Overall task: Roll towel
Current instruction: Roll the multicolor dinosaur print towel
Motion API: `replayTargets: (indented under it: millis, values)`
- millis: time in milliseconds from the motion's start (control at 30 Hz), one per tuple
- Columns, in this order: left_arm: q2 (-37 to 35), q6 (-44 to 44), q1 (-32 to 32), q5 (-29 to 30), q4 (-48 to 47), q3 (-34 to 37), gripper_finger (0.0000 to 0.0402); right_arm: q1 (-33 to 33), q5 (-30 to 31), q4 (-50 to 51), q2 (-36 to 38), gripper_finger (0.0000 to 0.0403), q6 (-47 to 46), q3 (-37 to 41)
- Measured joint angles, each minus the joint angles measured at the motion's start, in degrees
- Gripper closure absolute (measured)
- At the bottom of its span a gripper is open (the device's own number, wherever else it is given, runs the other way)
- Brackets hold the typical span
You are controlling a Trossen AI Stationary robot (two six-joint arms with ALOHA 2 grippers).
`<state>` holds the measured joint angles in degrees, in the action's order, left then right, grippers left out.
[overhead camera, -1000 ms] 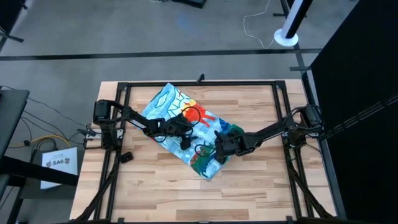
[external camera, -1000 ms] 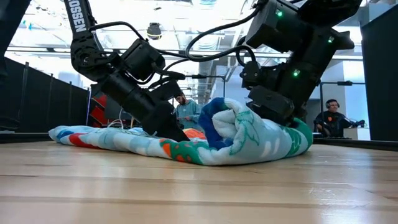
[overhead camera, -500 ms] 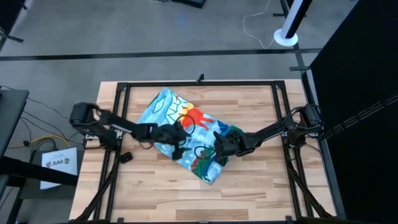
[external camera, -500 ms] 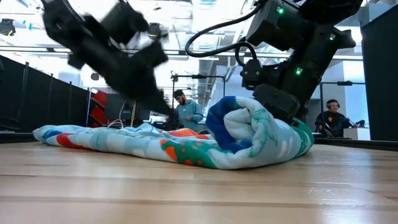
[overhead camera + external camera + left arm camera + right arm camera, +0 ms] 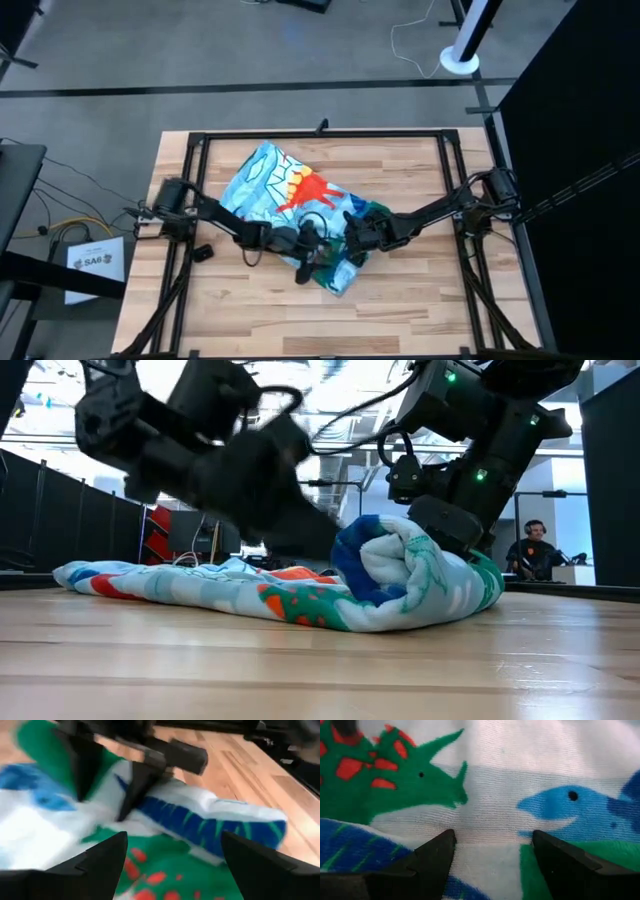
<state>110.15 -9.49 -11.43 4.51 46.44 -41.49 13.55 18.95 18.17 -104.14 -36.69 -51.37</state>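
Note:
The towel lies slantwise across the middle of the table. Its far part is spread flat on the wood, and its near part is wound into a thick roll. My right gripper stands open on top of the roll, reaching in from the table's right. My left gripper is open just over the towel by the roll's near end, with printed cloth between its fingers. Whether the left gripper touches the cloth, I cannot tell. My right gripper rests its two spread fingertips on the top of the towel's roll, slanting down from the table's right. Nothing is pinched between the fingers. The roll lies on the table under them and the flat part trails away toward the far left.
A black metal frame runs round the tabletop. A small black object lies near the left edge. Bare wood lies toward the near edge. People are in the room behind the table.
My left gripper has left the towel's flat middle, drawn back toward the table's left, then swung toward the near edge to the roll's near end. The red motif that it covered now shows. The roll has grown slightly thicker. My right gripper has stayed on the roll.

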Motion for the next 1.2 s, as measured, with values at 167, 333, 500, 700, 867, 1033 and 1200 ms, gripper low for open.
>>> replayTargets:
  millis: [167,333,500,700,867,1033,1200]
  values:
    - [5.74,-1.11,-1.59,-1.48,0.45,-5.34,0.0096,-0.06,0.20,-0.21,0.00,0.0144,0.56,0.07]
    - [7.54,-1.94,-3.99,-1.24,0.02,-8.69,0.0096,-0.04,0.70,-0.74,0.00,0.0144,0.92,0.11]
    - [7.84,-3.48,-6.59,-1.41,0.16,-10.22,0.0096,-0.07,1.44,-0.73,-0.02,0.0144,0.92,0.13]
    - [7.55,-3.86,-8.77,-1.40,-0.85,-10.25,0.0096,-0.17,1.58,-0.74,-0.02,0.0144,0.91,0.13]
    - [3.59,-2.02,-8.85,-3.33,-1.07,-10.25,0.0096,-0.06,1.85,-0.73,-0.04,0.0144,0.75,0.13]
    - [2.18,0.56,-8.33,-3.35,-2.20,-10.30,0.0096,-0.06,1.91,-0.73,-0.04,0.0144,0.66,0.13]
    - [3.62,-1.96,-7.57,-2.99,-3.38,-10.23,0.0096,-0.08,1.96,-0.73,-0.04,0.0144,0.58,0.13]
